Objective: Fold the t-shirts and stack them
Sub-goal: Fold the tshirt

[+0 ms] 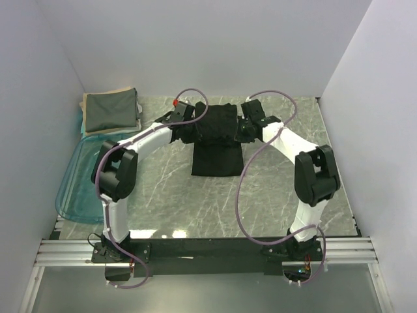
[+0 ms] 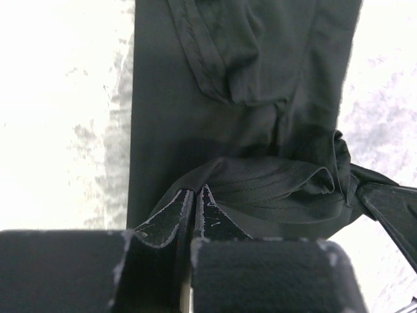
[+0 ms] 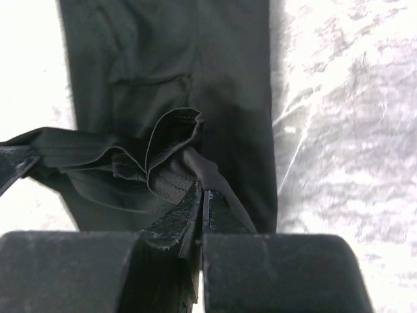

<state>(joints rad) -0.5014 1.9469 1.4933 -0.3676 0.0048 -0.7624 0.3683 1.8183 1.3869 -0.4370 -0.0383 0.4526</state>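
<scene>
A plain black t-shirt [image 1: 217, 156] lies at the back middle of the marble table, folded into a long strip that runs toward me. Both grippers hold its middle lifted and bunched. In the top view my left gripper [image 1: 190, 121] is at the strip's left edge and my right gripper [image 1: 250, 121] at its right edge, both about halfway along it. The left wrist view shows my left gripper [image 2: 194, 191] shut on a fold of the black t-shirt [image 2: 195, 111]. My right gripper [image 3: 203, 189] is shut on a gathered fold of the black t-shirt [image 3: 228, 98]. A folded grey-green t-shirt [image 1: 112, 109] rests on a folded beige one [image 1: 92, 130] at the back left.
A clear blue plastic tub [image 1: 77, 186] lies along the left edge of the table, under the folded stack's near side. White walls close in the back and both sides. Bare marble [image 1: 195, 208] stretches between the shirt and the arm bases.
</scene>
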